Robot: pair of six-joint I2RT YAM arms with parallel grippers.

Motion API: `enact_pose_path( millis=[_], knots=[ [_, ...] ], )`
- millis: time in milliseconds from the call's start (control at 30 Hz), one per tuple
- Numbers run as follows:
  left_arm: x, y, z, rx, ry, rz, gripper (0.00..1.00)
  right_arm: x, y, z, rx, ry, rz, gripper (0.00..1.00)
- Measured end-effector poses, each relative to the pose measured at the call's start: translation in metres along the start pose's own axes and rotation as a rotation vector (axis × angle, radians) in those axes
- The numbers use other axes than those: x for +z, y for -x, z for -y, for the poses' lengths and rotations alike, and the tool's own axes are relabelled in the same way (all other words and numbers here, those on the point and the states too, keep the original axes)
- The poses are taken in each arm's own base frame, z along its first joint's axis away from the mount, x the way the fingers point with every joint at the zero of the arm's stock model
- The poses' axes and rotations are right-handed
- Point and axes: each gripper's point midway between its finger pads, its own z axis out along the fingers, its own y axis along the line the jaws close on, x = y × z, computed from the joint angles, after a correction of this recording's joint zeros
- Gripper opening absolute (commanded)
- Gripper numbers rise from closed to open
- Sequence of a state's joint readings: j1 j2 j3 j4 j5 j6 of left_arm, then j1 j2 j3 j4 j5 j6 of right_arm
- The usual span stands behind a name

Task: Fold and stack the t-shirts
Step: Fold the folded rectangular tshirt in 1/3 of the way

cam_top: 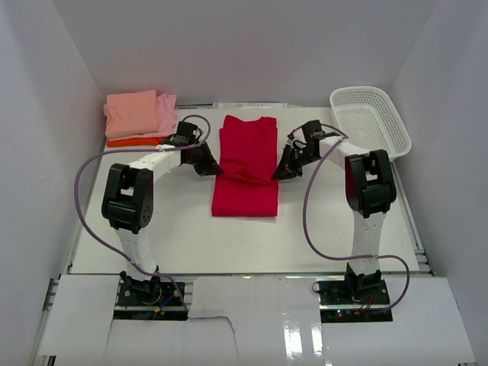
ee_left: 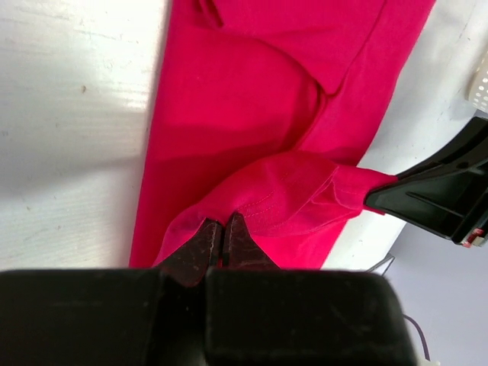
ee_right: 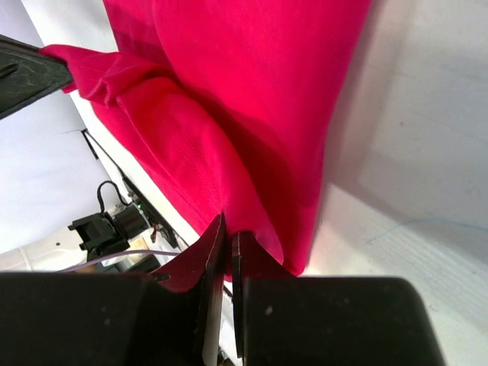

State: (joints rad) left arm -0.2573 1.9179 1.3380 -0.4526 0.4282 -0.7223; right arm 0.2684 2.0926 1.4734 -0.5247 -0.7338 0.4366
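A crimson-red t-shirt (cam_top: 245,168) lies as a long narrow strip in the middle of the table. My left gripper (cam_top: 211,168) is shut on its left edge, and my right gripper (cam_top: 279,174) is shut on its right edge; between them the cloth is lifted into a fold. The left wrist view shows the pinched red cloth (ee_left: 282,191) at my left gripper (ee_left: 223,229). The right wrist view shows the red cloth (ee_right: 229,114) in my right gripper (ee_right: 228,232). A stack of folded salmon-pink (cam_top: 131,113), light pink (cam_top: 165,112) and orange (cam_top: 126,142) shirts lies at the back left.
A white lattice basket (cam_top: 371,120) stands at the back right. White walls close the table on three sides. Purple cables loop from both arms over the table.
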Motion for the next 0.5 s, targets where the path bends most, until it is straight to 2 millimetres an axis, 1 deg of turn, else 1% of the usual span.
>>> enact_pose_path(
  millis=[167, 267, 400, 467, 500],
  knots=[
    [0.012, 0.000, -0.007, -0.005, 0.007, -0.007, 0.00, 0.003, 0.009, 0.001, -0.012, -0.002, 0.008, 0.08],
    [0.014, 0.000, -0.009, -0.005, 0.008, -0.008, 0.00, 0.007, 0.011, 0.006, -0.007, -0.006, 0.003, 0.08],
    [0.015, 0.003, -0.007, 0.001, -0.001, 0.002, 0.00, 0.010, 0.013, 0.011, -0.002, -0.012, 0.001, 0.13],
    [0.015, 0.004, -0.006, 0.004, -0.006, 0.008, 0.00, 0.010, 0.013, 0.012, -0.003, -0.014, 0.002, 0.19],
    [0.016, 0.004, -0.006, 0.004, -0.008, 0.010, 0.00, 0.010, 0.014, 0.013, -0.005, -0.015, 0.003, 0.21]
  ],
)
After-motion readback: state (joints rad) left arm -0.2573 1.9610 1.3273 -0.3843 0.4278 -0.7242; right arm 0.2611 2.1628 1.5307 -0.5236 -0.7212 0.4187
